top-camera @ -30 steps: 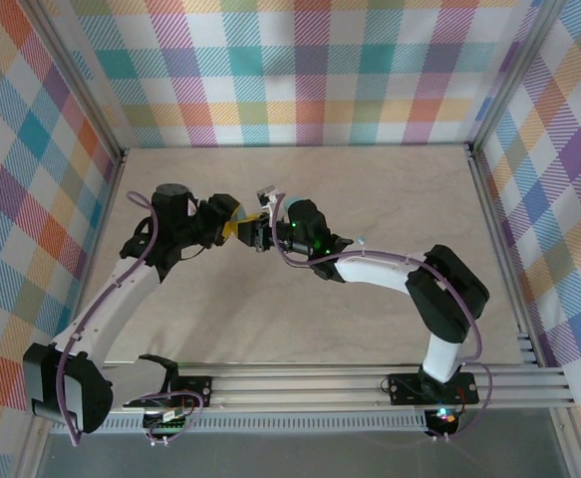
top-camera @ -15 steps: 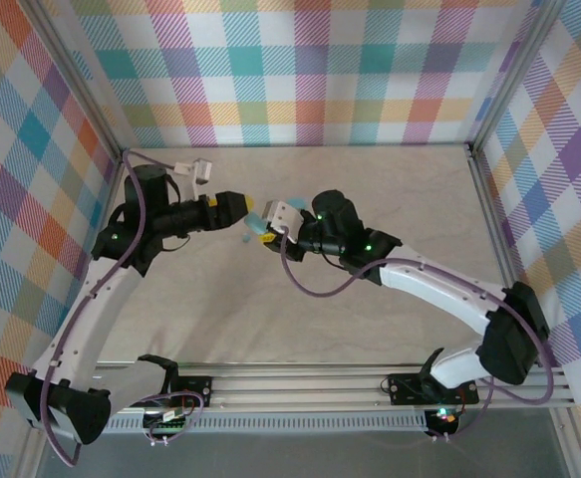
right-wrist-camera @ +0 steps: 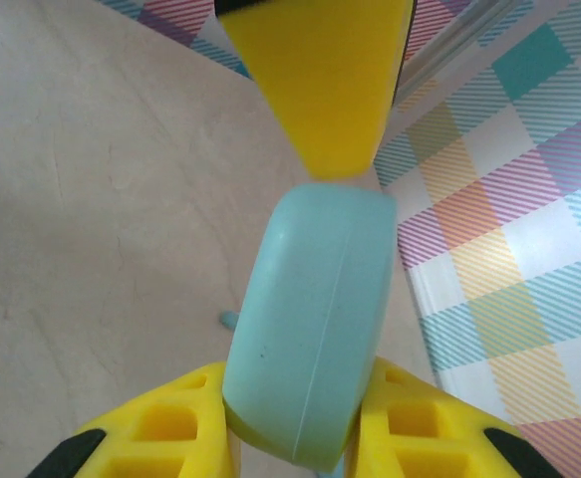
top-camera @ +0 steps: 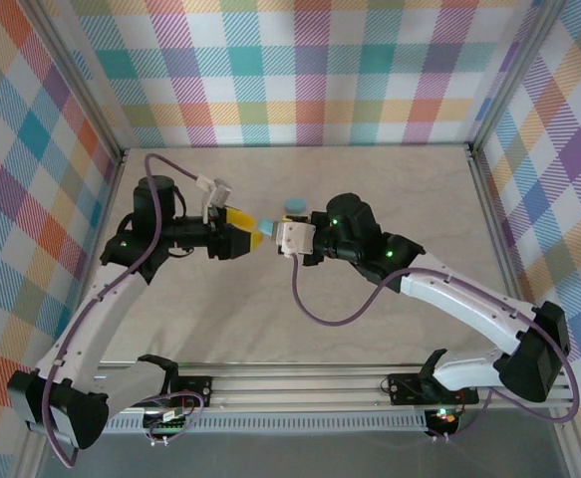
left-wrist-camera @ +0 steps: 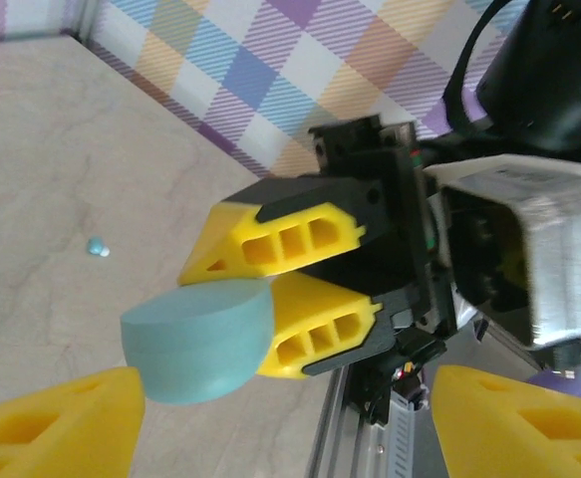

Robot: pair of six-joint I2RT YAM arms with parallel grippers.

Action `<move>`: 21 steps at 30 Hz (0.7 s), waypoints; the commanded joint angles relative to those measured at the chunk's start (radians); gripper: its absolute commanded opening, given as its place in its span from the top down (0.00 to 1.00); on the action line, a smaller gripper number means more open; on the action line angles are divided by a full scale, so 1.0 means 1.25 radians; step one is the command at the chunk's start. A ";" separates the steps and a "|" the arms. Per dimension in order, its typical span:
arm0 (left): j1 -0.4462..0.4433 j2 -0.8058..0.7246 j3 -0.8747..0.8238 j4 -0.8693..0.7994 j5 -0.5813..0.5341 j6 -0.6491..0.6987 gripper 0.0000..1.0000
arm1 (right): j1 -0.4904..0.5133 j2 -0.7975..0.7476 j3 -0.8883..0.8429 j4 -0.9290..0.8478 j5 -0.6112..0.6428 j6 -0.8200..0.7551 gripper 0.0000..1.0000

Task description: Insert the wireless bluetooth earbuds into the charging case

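Note:
A closed light-blue oval charging case (right-wrist-camera: 310,329) is pinched on edge between the yellow fingers of my right gripper (right-wrist-camera: 300,408), held above the table. In the left wrist view the same case (left-wrist-camera: 198,339) sticks out of the right gripper's fingers (left-wrist-camera: 315,334). My left gripper (left-wrist-camera: 290,438) is open and wide, its fingers either side of the case; one left finger (right-wrist-camera: 315,80) touches the case's top edge. From above, the two grippers meet (top-camera: 258,235). One tiny pale-blue earbud (left-wrist-camera: 98,247) lies on the table; another bud (right-wrist-camera: 228,321) peeks out behind the case.
A second light-blue case (top-camera: 295,204) lies on the table just behind the right wrist. Plaid walls (top-camera: 300,70) and aluminium rails (top-camera: 489,199) enclose the beige tabletop (top-camera: 390,189). The arms' purple cables (top-camera: 320,309) loop over the near half.
Both grippers shifted slightly toward the near side and stay tip to tip. The right gripper drew back slightly and rose, and the second case on the table behind it came into sight.

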 commanded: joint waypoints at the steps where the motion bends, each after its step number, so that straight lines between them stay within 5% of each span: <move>1: -0.021 0.014 -0.018 0.098 0.009 -0.012 0.27 | 0.014 -0.031 -0.011 0.004 0.026 -0.081 0.87; 9: -0.027 0.007 -0.077 0.238 -0.002 -0.065 0.29 | 0.019 -0.055 -0.013 0.003 0.017 -0.107 0.87; 21: -0.049 0.033 -0.063 0.251 0.022 -0.063 0.37 | 0.029 -0.059 -0.005 -0.011 0.032 -0.127 0.86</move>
